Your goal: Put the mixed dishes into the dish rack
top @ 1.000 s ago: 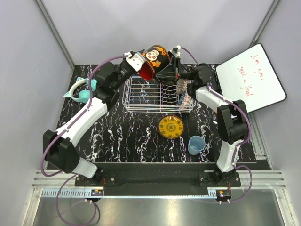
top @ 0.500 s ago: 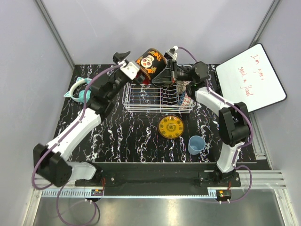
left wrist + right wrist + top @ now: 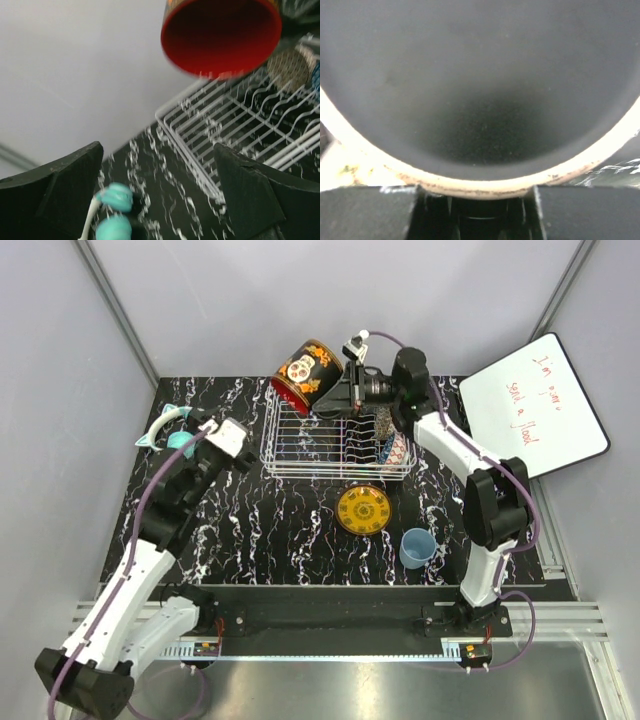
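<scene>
**Item:** dark mug [image 3: 305,375], tilted, hanging over the 11 o'clock corner of the dish rack [image 3: 320,476].
**Holder:** right gripper [image 3: 347,392], clamped on the mug.
**Left gripper** [image 3: 157,170]: jaws spread wide, empty, at the rack's 9 o'clock.
**Step:** racking the mug. The next move likely calls for lowering it among the tines.
**Views:** the left wrist view shows the mug's red interior. The right wrist view shows its dark underside, close up.

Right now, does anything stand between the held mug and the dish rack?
Nothing visible does. The mug, in the right gripper, hangs above the dish rack, over its bare far-left part; loaded dishes sit at its right end.
</scene>
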